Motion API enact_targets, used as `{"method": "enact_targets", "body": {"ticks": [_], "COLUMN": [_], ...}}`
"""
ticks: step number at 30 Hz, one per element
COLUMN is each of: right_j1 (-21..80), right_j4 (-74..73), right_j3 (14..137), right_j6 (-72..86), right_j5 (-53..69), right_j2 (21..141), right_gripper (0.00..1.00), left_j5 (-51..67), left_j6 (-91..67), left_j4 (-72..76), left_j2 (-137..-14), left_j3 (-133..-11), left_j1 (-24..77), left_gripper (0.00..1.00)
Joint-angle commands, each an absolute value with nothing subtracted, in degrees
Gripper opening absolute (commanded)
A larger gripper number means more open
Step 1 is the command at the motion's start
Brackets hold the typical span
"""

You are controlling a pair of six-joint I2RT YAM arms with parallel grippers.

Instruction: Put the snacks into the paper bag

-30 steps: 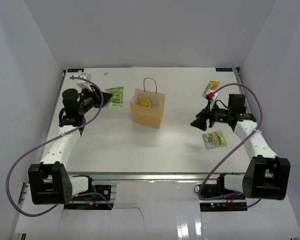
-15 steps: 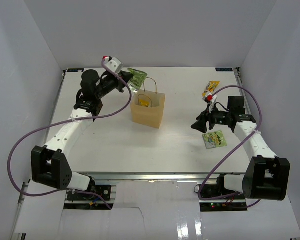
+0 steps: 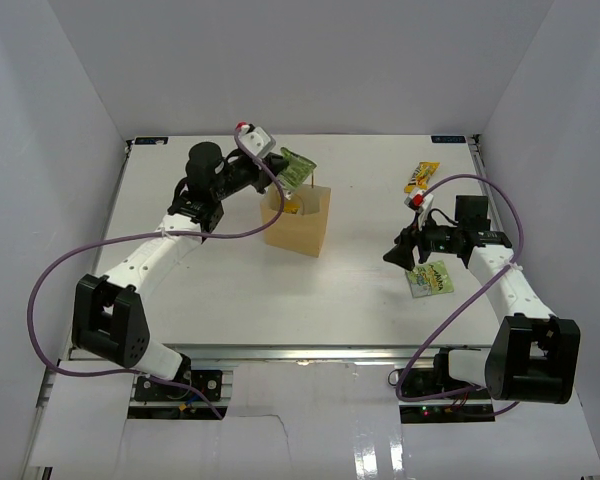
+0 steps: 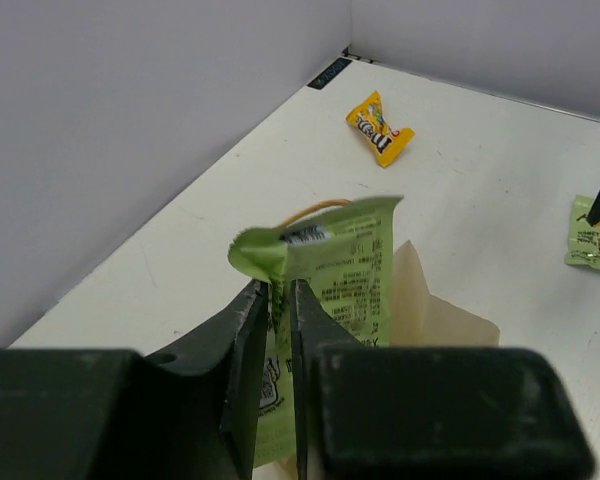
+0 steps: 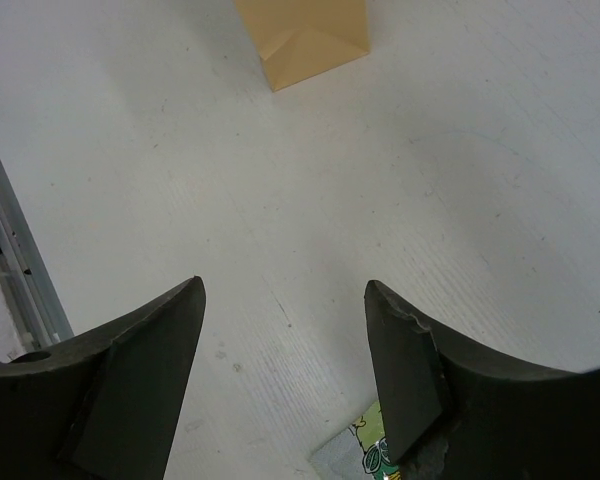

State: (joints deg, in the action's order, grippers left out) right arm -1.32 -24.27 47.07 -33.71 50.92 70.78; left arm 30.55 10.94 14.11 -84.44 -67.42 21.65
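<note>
The left arm has swung in from the far left of the desk, carrying the pouch up over the bag; the right arm has barely shifted.

The left pincer has its fingers drawn almost together, with the top edge of the pouch pinched in the narrow slot between them. The pouch hangs tilted from that grip, its upper corner folded over. In the top view the left pincer and pouch sit over the bag's far left corner, above its open mouth. The bag stands upright near the middle of the desk, and something yellow shows inside it. One thin handle loops up behind the pouch.

The right pincer has its fingers spread wide, with nothing between them, and hovers low over the right side of the desk. A flat green packet lies just beside it; the right wrist view shows a corner of that packet by the right finger. Farther back, a yellow packet lies near the far right edge, well apart from the bag.
</note>
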Motion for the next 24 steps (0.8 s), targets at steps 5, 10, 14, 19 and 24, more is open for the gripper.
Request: {"method": "enact_targets", "body": {"ticks": [5, 10, 14, 19, 24], "right_j1": [-1.67, -1.67, -1.67, -1.84, -3.16], "right_j4": [-28.03, -29.44, -37.59, -65.08, -65.57], "right_j3": [49.74, 50.45, 53.43, 59.76, 61.43], "right_j6": [-37.79, -37.52, -49.53, -92.07, -105.89], "right_j5": [47.73, 41.23, 37.71, 29.38, 23.56], "right_j2": [71.45, 72.86, 75.05, 83.31, 88.50], "right_gripper": [0.73, 0.75, 0.85, 0.90, 0.90], "left_j5": [30.94, 29.89, 24.98, 13.11, 7.65], "left_j6": [10.73, 9.76, 6.51, -1.99, -6.76], "left_j4": [14.59, 14.94, 15.03, 13.37, 5.82], "left_j2": [-82.71, -80.95, -77.18, -67.79, -61.01], "left_j3": [-65.48, -65.04, -65.13, -60.57, -56.26], "left_j1": [23.03, 23.03, 23.03, 23.03, 22.76], "left_gripper": [0.42, 0.51, 0.62, 0.84, 0.91]}}
